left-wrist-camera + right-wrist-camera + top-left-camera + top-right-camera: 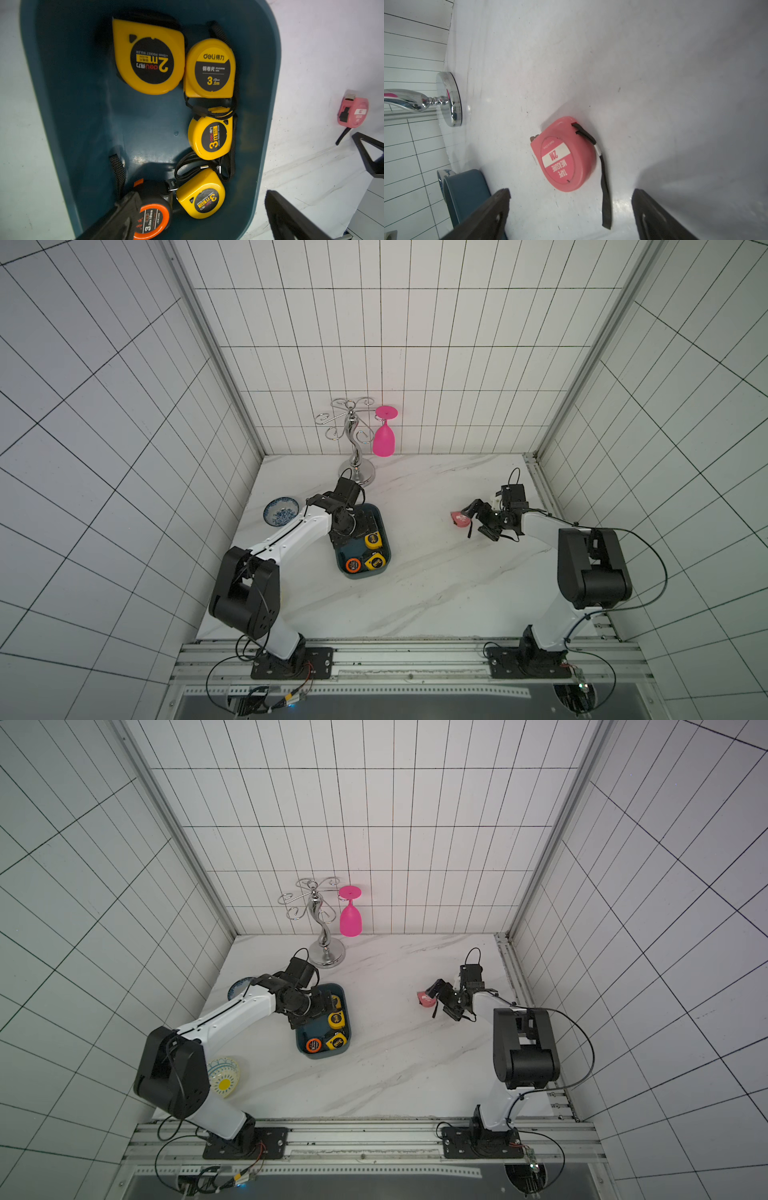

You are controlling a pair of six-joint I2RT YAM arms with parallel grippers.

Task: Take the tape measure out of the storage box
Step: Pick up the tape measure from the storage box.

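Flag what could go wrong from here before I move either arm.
1. Black straps loop across neighbouring yellow tape measures in the storage box; lifting one may drag another.
2. The strap of the pink tape measure lies beside a finger of the open right end effector; retreating could snag it.

At the far edge of the marble table I work over, a pink goblet hangs upside down from a chrome rack, with a blue-patterned plate nearby.

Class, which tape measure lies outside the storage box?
The pink tape measure, on the table; the four yellow ones and the orange-black one lie inside the storage box.
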